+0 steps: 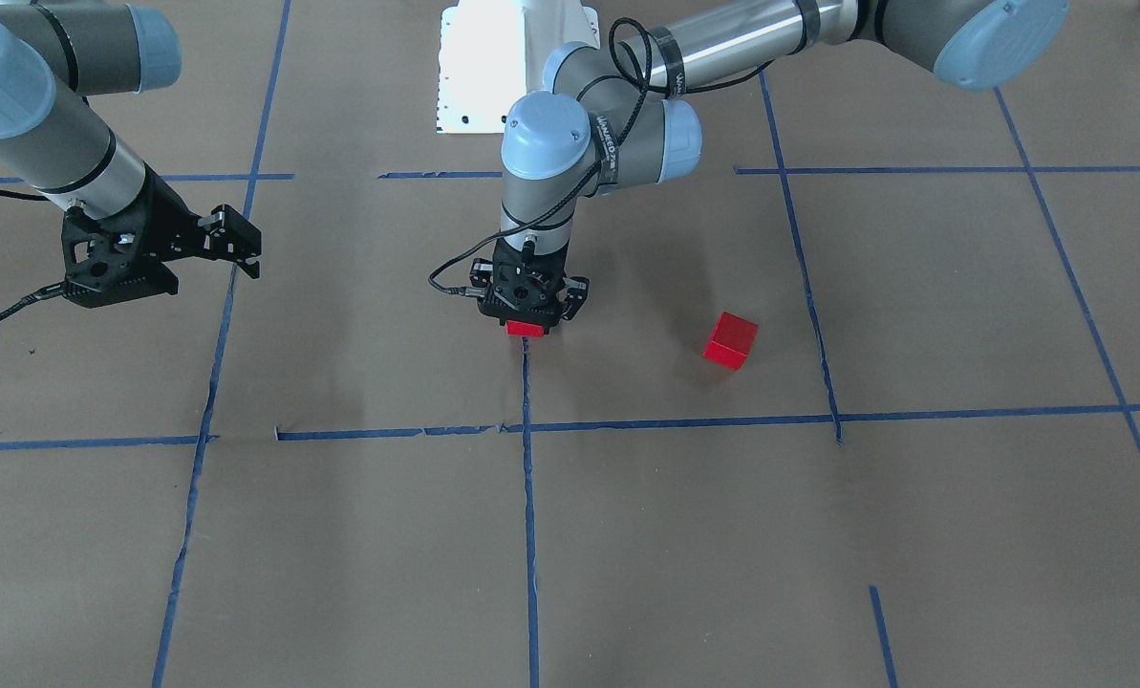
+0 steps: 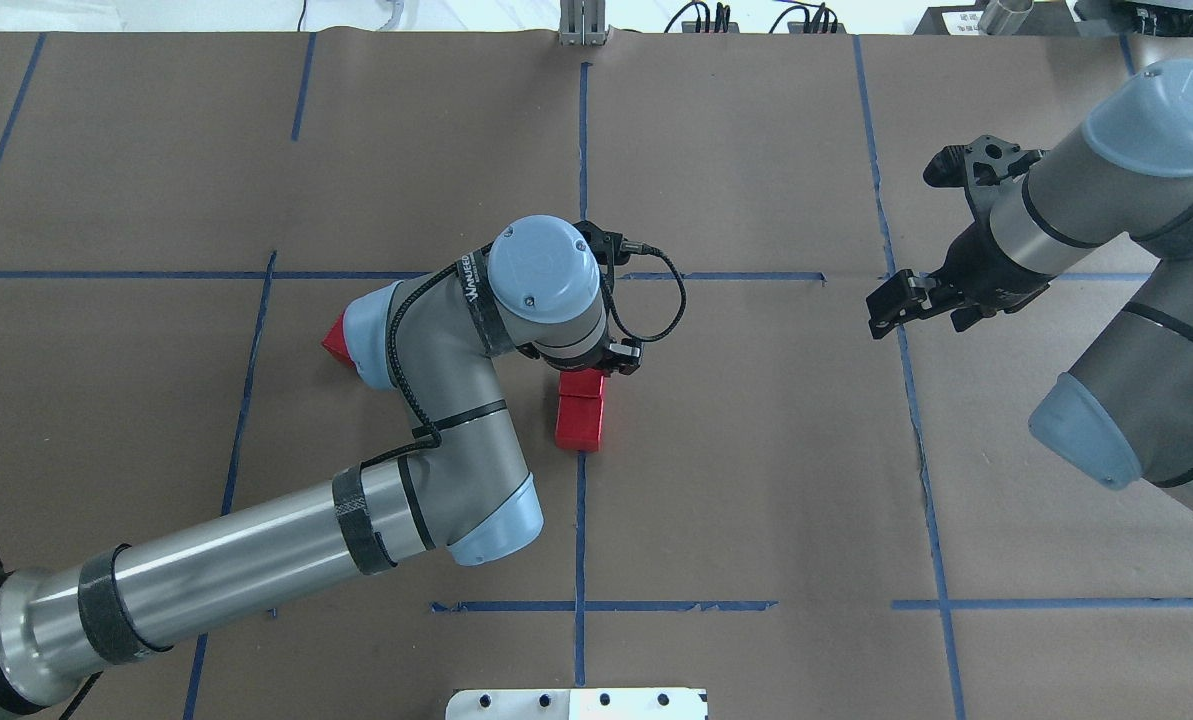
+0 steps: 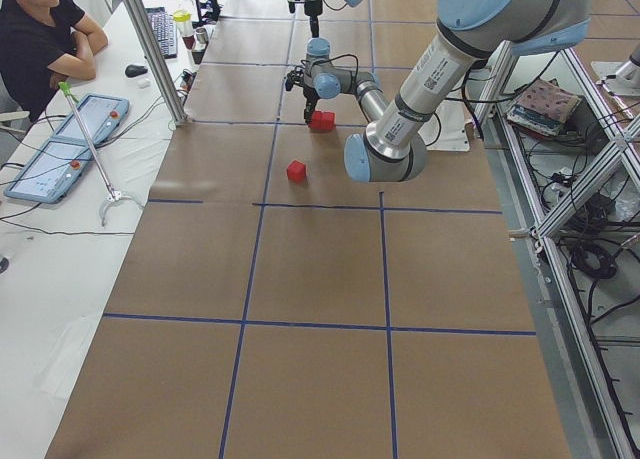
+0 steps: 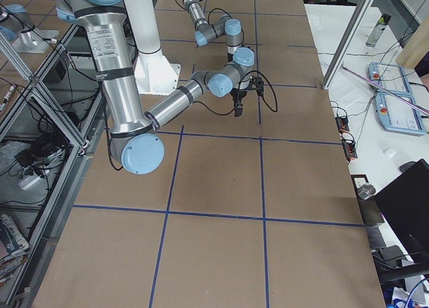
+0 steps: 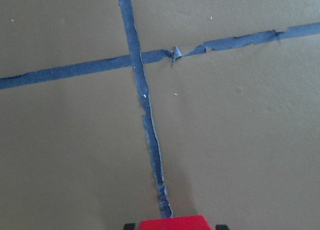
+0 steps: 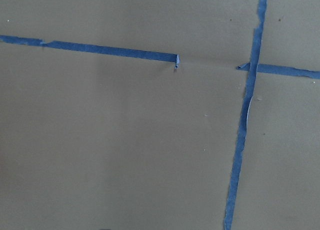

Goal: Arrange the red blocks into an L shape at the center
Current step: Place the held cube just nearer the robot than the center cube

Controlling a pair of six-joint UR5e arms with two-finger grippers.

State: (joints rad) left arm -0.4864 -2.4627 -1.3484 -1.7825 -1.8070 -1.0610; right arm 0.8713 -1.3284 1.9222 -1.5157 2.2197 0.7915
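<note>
We find two red blocks at the center [image 2: 676,420] of the counter [image 2: 806,520], touching end to end on the blue tape line [image 2: 581,520]. The near red block [image 2: 577,428] lies toward the robot base and the far red block [image 2: 586,384] beyond it, so the row's long axis runs along the tape, away from the base. The left tool [image 1: 529,313] stands upright over the far red block. In the wrist view its fingers flank the block's two sides, and we judge the block pinched, at or just above the paper. The lone red block [image 1: 730,340] lies well apart on the robot's left of the row. We judge that the L needs it set crosswise beside an end block, and the left tool is much the nearer. The right tool [image 1: 241,245] hangs well apart on the other side, holding nothing; its fingers are spread wide.
</note>
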